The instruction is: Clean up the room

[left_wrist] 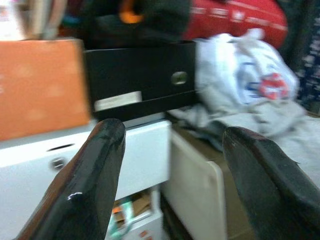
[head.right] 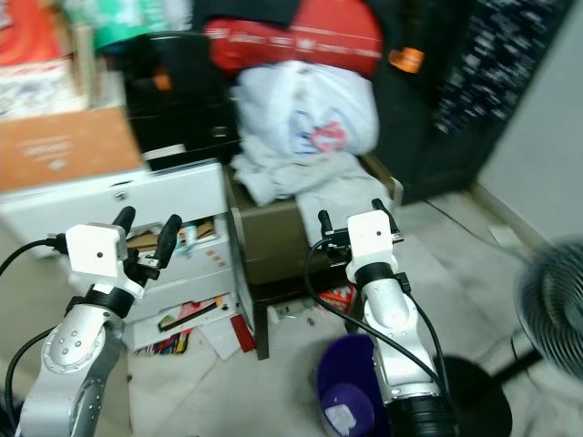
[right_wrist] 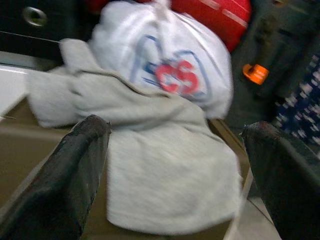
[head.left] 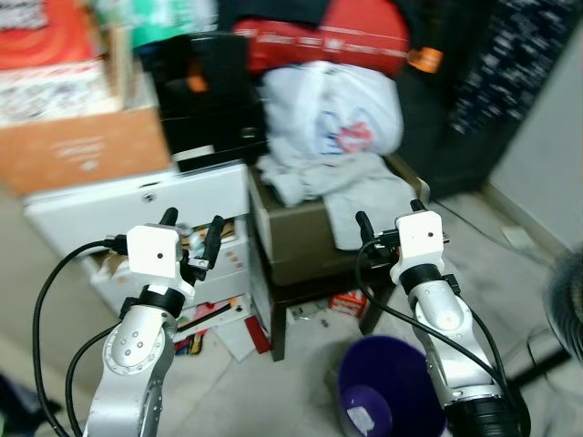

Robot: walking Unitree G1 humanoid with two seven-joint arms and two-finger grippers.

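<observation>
The grey cloth (head.left: 351,196) is seen draped over the top and front edge of a brown box-like stand (head.left: 291,241), with a white plastic bag (head.left: 337,109) printed in red and blue sitting on its far part. Both lie straight ahead of the right tool (head.left: 392,218), on the far side of it and slightly to its left. In the right wrist view the cloth (right_wrist: 170,165) is framed squarely between the two black fingers (right_wrist: 65,180), which are held wide apart with nothing between them. The cloth's hanging flap runs near to far, roughly in line with the tool's reach.

The left tool (head.left: 191,232) is raised in front of the white drawer unit (head.left: 137,205), its fingers also spread and empty; the cloth lies to its right, past the stand's corner. The right arm is therefore judged the nearer one for a grasp on the cloth.

A purple bin (head.left: 387,387) stands on the floor near the robot, just left of the right arm and below the stand, and it is judged a likely place for loose litter. Papers and small items (head.left: 214,328) are scattered on the floor beneath the drawers.
</observation>
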